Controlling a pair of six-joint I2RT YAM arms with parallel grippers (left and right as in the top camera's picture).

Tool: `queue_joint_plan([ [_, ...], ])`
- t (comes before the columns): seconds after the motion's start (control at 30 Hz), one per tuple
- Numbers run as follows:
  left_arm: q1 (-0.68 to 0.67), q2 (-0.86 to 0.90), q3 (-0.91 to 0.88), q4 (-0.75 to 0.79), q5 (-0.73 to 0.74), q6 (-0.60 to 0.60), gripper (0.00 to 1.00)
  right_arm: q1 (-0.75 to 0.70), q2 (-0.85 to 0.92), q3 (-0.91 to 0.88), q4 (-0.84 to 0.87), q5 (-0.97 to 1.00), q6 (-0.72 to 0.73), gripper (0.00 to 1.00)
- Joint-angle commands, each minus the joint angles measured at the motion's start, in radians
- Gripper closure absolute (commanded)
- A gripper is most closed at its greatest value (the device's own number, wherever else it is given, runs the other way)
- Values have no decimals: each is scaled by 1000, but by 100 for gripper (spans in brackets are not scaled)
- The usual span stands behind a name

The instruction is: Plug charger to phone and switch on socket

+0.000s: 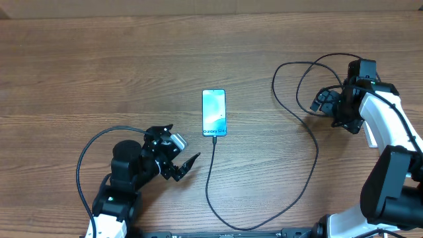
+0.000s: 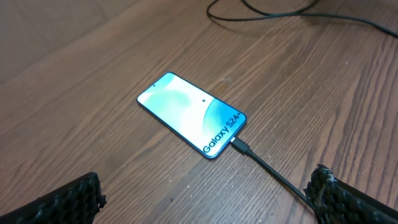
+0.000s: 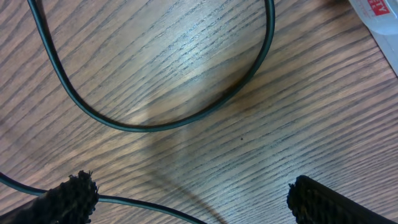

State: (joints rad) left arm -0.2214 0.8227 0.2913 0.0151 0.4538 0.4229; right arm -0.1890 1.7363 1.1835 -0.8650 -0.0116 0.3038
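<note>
My right gripper hung near the right edge of the worktop, fingers spread wide over loops of the charger. The socket showed only as a white corner with red marks, just ahead of my fingers and off to one side. I could not tell its long axis. The phone lay mid-worktop, lengthwise front to back, the charger's tip apparently seated in its near end. My left gripper, also spread, sat toward the front-left corner, well apart from the socket, so I judged the switch fell to my right.
</note>
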Motion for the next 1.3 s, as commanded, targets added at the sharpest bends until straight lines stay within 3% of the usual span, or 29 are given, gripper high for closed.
queue_joint_plan([
  [0.0, -2, -20, -18, 9, 18, 27, 0, 4, -34, -5, 3, -2, 5, 0],
  [0.9, -2, -71, -115, 108, 17, 26, 0, 4, -34, -5, 3, -2, 5, 0],
  [1.27, -2, -218, -241, 200, 18, 26, 0, 4, -34, -5, 3, -2, 5, 0],
])
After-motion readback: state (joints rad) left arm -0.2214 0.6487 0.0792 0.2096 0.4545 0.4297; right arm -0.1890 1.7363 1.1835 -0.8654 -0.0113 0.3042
